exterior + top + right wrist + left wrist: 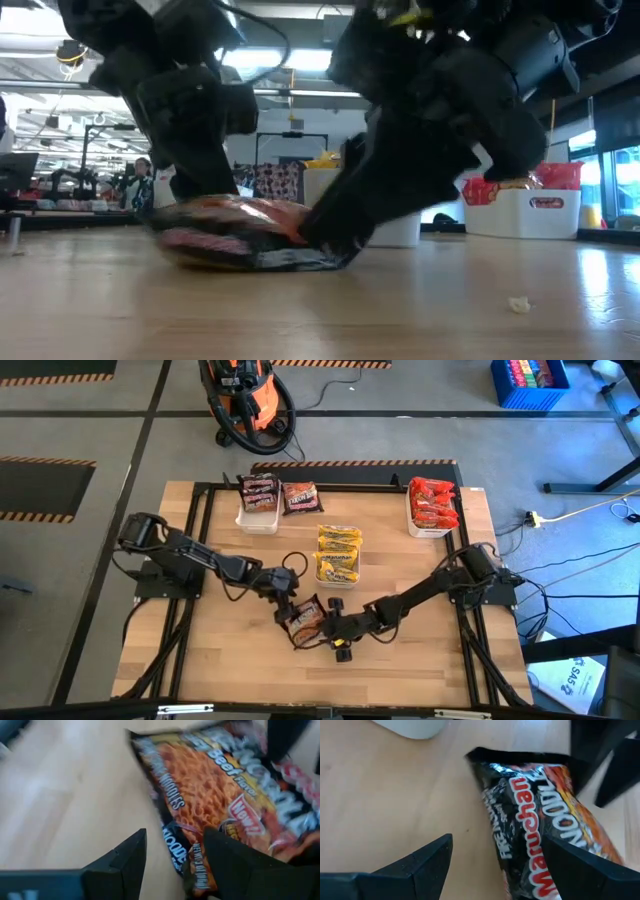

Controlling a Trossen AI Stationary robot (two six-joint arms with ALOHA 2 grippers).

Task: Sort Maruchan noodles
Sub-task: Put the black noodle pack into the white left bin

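Jaws of left gripper (pixel 283 603) wide, right gripper (pixel 333 622) part open over dark packet's (pixel 305 620) edge; light, crinkly, slippery: grip edge seam.

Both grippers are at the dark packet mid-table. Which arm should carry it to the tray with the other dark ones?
Probably left. The left gripper is open over the dark packet, and the dark-packet tray sits on its side. The right gripper would reach across.

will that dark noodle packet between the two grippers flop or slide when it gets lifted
The dark noodle packet looks glossy and crinkly, so it could slip. It lies flat, probably with a stiff block inside, so only the edges should flop. It is likely light and won't roll.
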